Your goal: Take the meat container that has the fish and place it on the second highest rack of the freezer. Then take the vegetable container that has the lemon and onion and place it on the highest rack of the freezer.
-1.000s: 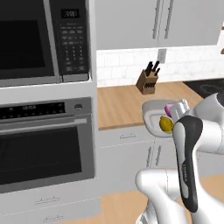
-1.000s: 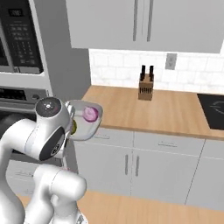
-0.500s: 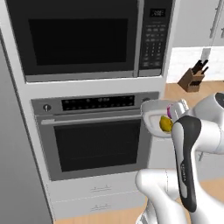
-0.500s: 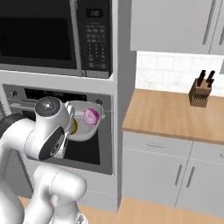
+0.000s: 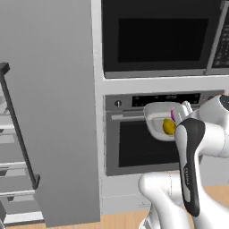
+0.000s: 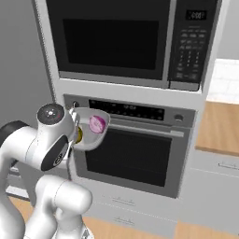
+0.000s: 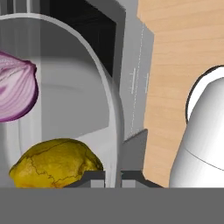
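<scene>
- Gripper point(image 7: 113, 177) clamped on the rim of the vegetable container point(image 5: 157, 117), one finger either side of the wall.
- Container held in the air, level, in front of the oven point(image 5: 147, 143) door, below the microwave point(image 6: 121, 39).
- Inside the container: lemon point(image 7: 54, 162) and onion point(image 7: 15, 92), close together.
- Freezer point(image 5: 49, 112) stands left of the oven column; door open, dark bar handle point(image 5: 18, 129), white shelves point(image 5: 11, 167) visible at far left.

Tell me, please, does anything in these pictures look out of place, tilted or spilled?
Nothing stands out. The shallow light-grey vegetable container is carried in front of the black-glass oven, with the purple onion and the yellow lemon both inside it. Nothing has spilled.
</scene>
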